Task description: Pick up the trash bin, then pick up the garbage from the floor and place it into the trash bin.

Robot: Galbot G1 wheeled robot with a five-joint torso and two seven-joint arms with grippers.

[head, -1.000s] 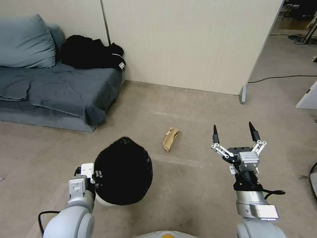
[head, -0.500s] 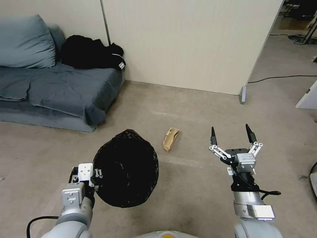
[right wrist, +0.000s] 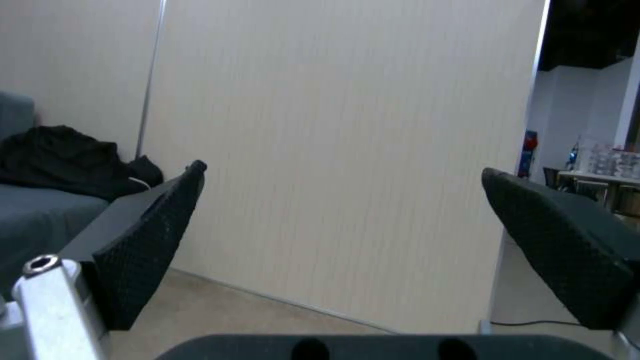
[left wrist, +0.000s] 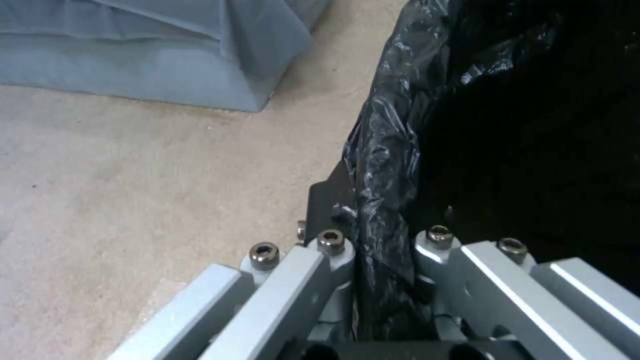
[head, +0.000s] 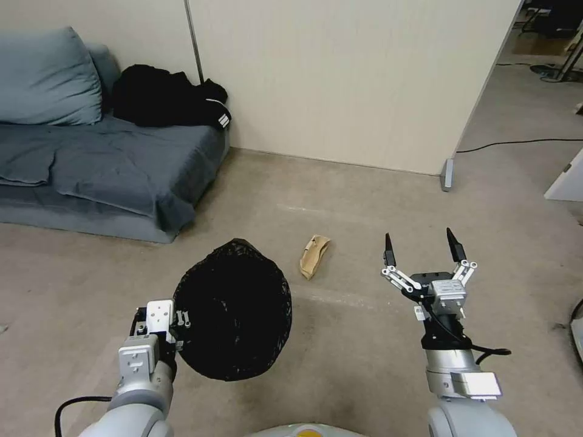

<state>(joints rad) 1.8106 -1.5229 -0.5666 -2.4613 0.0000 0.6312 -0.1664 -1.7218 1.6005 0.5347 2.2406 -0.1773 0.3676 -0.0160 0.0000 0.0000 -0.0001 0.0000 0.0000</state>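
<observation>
Right now the left hand [head: 173,321] is clamped shut on the rim of the trash bin [head: 234,312], pinching the black bag [left wrist: 380,165] that folds over the edge; in the left wrist view the plastic runs down between the two closed fingers. The bin looks lifted off the floor [head: 340,340] and tipped, so its dark mouth faces up toward the robot's head, and none of its white wall can be seen. The right hand [head: 419,243] hangs to the right, fingers spread wide and holding nothing, pointing ahead at the cream partition wall [right wrist: 347,150]. The one piece of garbage I can see, a tan crumpled paper [head: 314,255], lies on the floor between the bin and the open hand, nearer the bin and apart from both. To my eye the weak point is that one-sided pinch: if the fingers have mostly bag and little rim, the liner could slide and the bin sag or drop as the arm moves. The tilt matters too, since paper dropped at the low edge might roll out. The open hand also has to come well down and across to the paper; a flat, light scrap may skid away as the fingers close.
</observation>
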